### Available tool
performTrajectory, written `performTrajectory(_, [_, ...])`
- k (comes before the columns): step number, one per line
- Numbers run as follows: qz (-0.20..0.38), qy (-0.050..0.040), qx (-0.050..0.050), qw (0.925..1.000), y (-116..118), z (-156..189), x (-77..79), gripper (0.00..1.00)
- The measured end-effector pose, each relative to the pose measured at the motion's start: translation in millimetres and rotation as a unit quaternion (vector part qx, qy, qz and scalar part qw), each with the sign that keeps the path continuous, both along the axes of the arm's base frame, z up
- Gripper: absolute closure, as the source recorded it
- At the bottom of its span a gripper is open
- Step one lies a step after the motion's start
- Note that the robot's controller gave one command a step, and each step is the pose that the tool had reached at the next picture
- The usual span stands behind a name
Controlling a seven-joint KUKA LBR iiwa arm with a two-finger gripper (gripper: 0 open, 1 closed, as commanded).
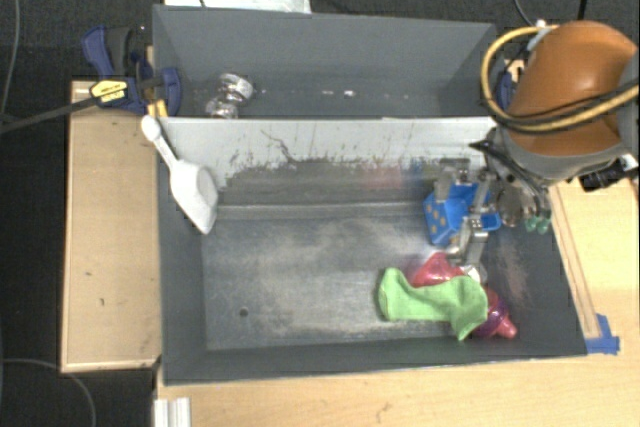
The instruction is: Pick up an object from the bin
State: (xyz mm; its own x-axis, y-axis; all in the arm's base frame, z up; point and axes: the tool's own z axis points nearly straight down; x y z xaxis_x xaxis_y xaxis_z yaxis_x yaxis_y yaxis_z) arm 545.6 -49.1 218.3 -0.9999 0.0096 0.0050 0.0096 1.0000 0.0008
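My gripper (471, 246) hangs at the right side of the bin, under the orange-domed wrist. Its tips point down just above a magenta soft thing (436, 269). A blue blocky thing with pale spots (444, 212) sits close against the gripper's left side; whether it is touching the fingers or between them I cannot tell. A green cloth (432, 301) lies in front of the gripper, draped over part of the magenta thing, whose other end (497, 321) sticks out at the cloth's right.
A white plastic spoon (186, 181) leans on the bin's left wall. A clear shiny thing (230, 96) lies in the back compartment behind the divider. The grey floor stretches left of the cloth.
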Motion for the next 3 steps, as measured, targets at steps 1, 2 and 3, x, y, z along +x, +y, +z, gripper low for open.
performTrajectory(1, [0.001,-0.0042,0.000,1.0000,0.2,4.8,1.5,0.00])
performTrajectory(2, [0.029,-0.0061,-0.001,0.9996,-17.8,-66.3,-22.6,0.00])
performTrajectory(3, [-0.103,-0.0092,0.005,0.9946,-26.8,-117.3,-46.3,0.00])
